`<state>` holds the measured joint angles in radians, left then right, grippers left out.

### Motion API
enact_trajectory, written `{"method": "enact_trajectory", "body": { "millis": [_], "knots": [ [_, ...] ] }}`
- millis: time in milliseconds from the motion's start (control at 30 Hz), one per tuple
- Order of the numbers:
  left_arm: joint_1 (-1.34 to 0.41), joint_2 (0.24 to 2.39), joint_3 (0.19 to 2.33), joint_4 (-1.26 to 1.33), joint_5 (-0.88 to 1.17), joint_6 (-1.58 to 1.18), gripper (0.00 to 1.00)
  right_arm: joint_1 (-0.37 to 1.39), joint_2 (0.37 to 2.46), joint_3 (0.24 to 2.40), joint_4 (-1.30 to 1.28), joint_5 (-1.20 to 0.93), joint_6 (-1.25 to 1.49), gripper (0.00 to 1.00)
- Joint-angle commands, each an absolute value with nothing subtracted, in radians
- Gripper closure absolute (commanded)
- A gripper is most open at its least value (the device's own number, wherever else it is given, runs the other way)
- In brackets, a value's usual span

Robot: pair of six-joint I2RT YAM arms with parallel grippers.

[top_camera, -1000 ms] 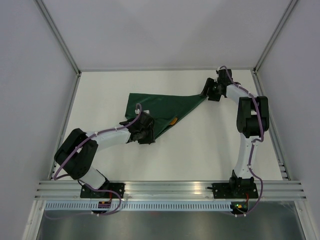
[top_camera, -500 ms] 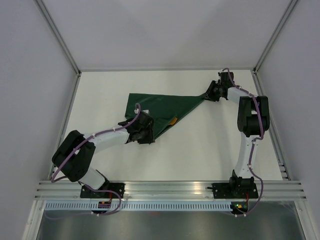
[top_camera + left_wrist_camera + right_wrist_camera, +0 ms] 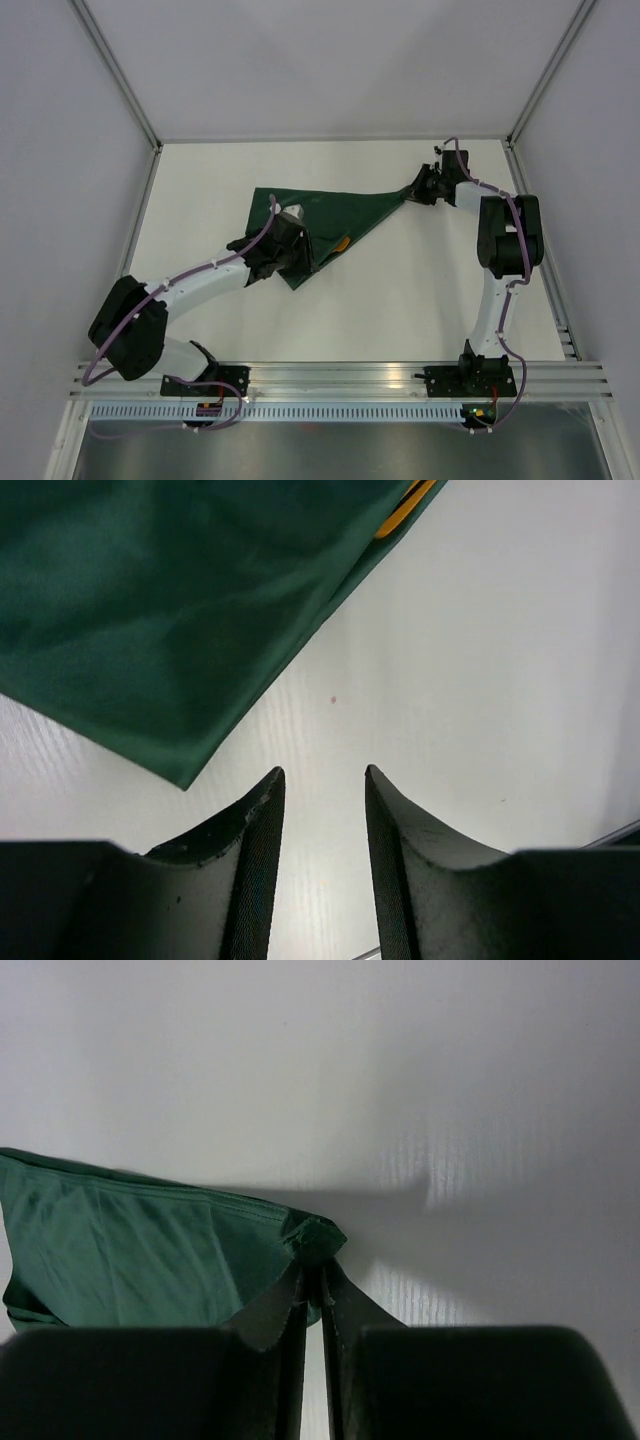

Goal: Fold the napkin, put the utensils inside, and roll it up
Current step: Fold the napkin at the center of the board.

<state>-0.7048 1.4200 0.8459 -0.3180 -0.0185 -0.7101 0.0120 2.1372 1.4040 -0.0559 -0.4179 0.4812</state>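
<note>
The dark green napkin (image 3: 330,215) lies on the white table as a triangle pointing right. My right gripper (image 3: 416,188) is at its far right corner, and in the right wrist view this gripper (image 3: 312,1268) is shut on the bunched corner of the napkin (image 3: 130,1250). My left gripper (image 3: 288,262) hovers over the napkin's lower corner. In the left wrist view it (image 3: 320,772) is open with only bare table between its fingers, and the napkin (image 3: 150,610) lies just left of them. A yellow-orange utensil tip (image 3: 345,241) (image 3: 405,505) peeks from under the napkin's lower right edge.
White walls enclose the table (image 3: 420,290) on the left, back and right. An aluminium rail (image 3: 340,375) with both arm bases runs along the near edge.
My right gripper has shut on the napkin's right corner. My left arm has swung, carrying its gripper slightly up and right over the napkin's lower corner.
</note>
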Motion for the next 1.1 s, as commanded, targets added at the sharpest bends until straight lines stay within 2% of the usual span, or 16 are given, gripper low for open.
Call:
{"method": "enact_trajectory", "body": {
  "millis": [0,167,367,600,1067],
  "knots": [
    [-0.709,1.385,0.960,-0.304,-0.070,-0.730,0.57,0.017,2.051,1.388,0.029,-0.440,0.451,0.87],
    [-0.710,1.535,1.063,-0.255,-0.143,-0.756,0.60,0.029,2.008,1.358,0.060,-0.436,0.423,0.87],
    [-0.710,1.730,1.152,-0.111,-0.143,-0.779,0.62,0.054,1.948,1.312,0.072,-0.426,0.381,0.88],
    [-0.718,1.870,1.209,-0.063,-0.115,-0.798,0.62,0.081,1.885,1.279,0.080,-0.422,0.336,0.88],
    [-0.739,1.894,1.183,-0.071,-0.072,-0.801,0.63,0.147,1.789,1.270,0.077,-0.426,0.288,0.88]
  ]
}}
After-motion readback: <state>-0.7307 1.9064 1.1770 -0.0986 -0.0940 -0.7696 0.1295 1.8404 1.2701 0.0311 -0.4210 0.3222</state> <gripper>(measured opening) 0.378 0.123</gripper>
